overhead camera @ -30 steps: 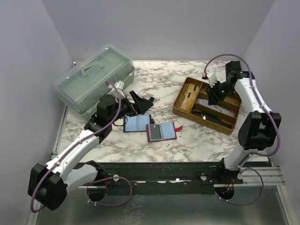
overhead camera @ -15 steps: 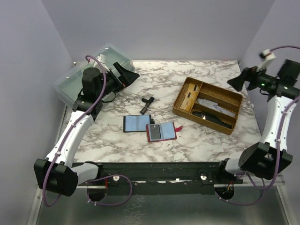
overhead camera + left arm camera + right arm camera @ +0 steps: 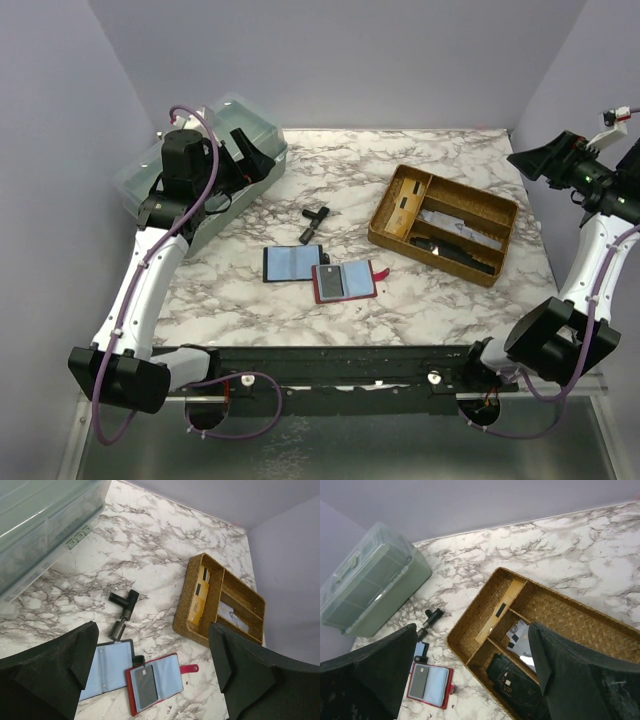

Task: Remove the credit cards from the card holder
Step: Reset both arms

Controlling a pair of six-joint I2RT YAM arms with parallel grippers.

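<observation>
Start with the grey credit card, tucked in the left flap of the red card holder. Find this holder open and flat near the centre of the worktop, a little toward 6 o'clock. Bring one arm down over it, pin the free red flap with the other arm, and slide the card outward along its pocket rather than lifting straight up. Expect little edge to pinch on so thin a card.

Note the left jaws spread wide and empty, high at 10 o'clock above the clear storage box. Note the right jaws also wide and empty, raised at 2 o'clock near the far right corner. Count on a long descent for either.

Check also the black card holder, overlapped at one corner by the red one. Impossible to tell cards from mere pockets among its light blue leaves.

Keep clear of the small black T-shaped tool just at 12 o'clock of the holders. Leave aside the wicker tray at 2 o'clock, well apart.
</observation>
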